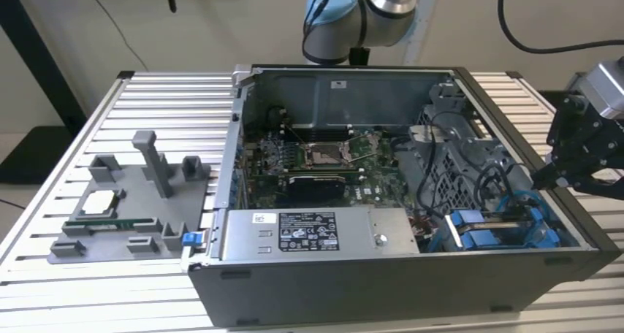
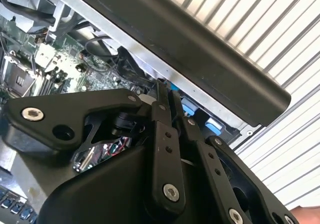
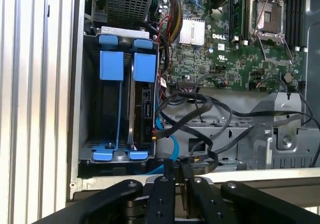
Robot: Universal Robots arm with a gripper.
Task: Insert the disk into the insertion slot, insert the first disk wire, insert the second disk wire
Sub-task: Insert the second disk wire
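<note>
A: Two blue-framed carriers stand side by side in the insertion slot [image 3: 120, 103]. One of them holds the disk [image 3: 142, 108], seated edge-on. We treat the slot as our landmark. Several black cables [image 3: 200, 114] loop just beside it, and a blue cable [image 3: 167, 144] curves out at its foot.

B: We note the gripper [image 3: 175, 176] sits near the open end of the slot, above the case wall [image 3: 240, 176]. Its fingers [image 2: 165, 124] are drawn nearly together. We see nothing clamped between them, though a thin wire could hide there.

A: We judge the main hazard to be the cable bundle. A descent beside the slot can snag a loop and drag the connector sideways.

B: We also flag the case wall. It lies between the gripper body and the slot, so a low approach risks a collision with the sheet metal.

A: In the exterior view, the gripper [image 1: 560, 174] hangs just outside the case, close to the slot [image 1: 497, 227]. The motherboard [image 1: 322, 161] lies well apart from the slot, farther into the case.

B: We regard a misaligned plug as the second risk; forcing it could bend the pins on the disk.
</note>
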